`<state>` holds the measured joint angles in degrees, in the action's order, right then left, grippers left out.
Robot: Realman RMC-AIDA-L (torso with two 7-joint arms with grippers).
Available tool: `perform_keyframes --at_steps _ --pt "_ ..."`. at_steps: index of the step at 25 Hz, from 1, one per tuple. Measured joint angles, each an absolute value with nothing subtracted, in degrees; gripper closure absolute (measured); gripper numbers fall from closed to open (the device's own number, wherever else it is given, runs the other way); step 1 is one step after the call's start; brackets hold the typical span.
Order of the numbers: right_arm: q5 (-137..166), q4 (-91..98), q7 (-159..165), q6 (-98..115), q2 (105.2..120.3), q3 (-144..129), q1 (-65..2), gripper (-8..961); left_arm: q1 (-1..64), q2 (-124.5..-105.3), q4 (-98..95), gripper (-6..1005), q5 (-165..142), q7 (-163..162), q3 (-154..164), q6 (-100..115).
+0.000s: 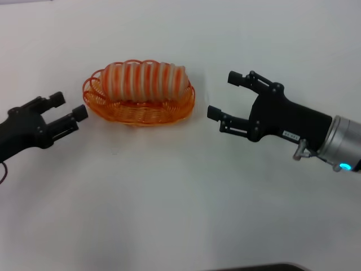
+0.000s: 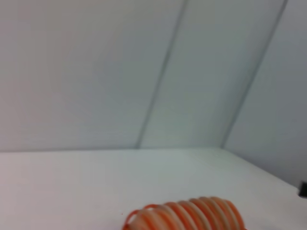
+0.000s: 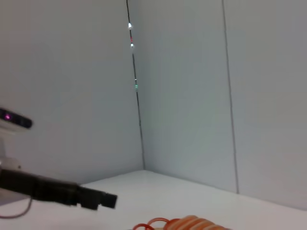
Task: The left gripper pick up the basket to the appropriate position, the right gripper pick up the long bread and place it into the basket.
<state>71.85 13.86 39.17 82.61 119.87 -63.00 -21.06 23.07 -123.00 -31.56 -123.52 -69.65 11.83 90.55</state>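
The orange wire basket [image 1: 97, 100] sits on the white table at centre, a little to the left. The long bread [image 1: 145, 81], pale with orange stripes, lies inside it, lengthwise. My left gripper [image 1: 70, 111] is open and empty just left of the basket, fingertips close to its rim but apart from it. My right gripper [image 1: 224, 95] is open and empty to the right of the basket, with a gap between them. The bread's top shows in the left wrist view [image 2: 187, 214] and the right wrist view [image 3: 192, 223]. The left gripper's finger [image 3: 98, 200] shows in the right wrist view.
The white table [image 1: 169, 197] stretches all round the basket. Pale wall panels stand behind it in both wrist views. A dark edge shows at the table's near side [image 1: 265, 267].
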Motion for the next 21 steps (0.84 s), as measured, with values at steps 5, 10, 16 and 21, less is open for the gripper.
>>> perform_keyframes --at_steps 5,10,16,21 --pt "70.3 10.8 34.9 81.7 120.05 -63.0 -21.9 37 22.6 -123.09 -31.5 248 -123.0 -69.6 11.6 90.4" --pt "70.1 10.4 34.9 80.9 120.08 -62.7 -22.4 37 23.3 -123.22 -31.0 248 -122.5 -69.6 11.5 90.4" --pt "70.0 9.8 34.9 80.0 120.17 -62.1 -22.9 37 23.9 -123.24 -30.9 248 -122.0 -69.5 11.5 90.4" --pt "69.9 8.8 34.8 78.9 120.27 -61.5 -24.0 37 24.3 -123.60 -30.8 248 -121.6 -69.5 11.7 90.3"
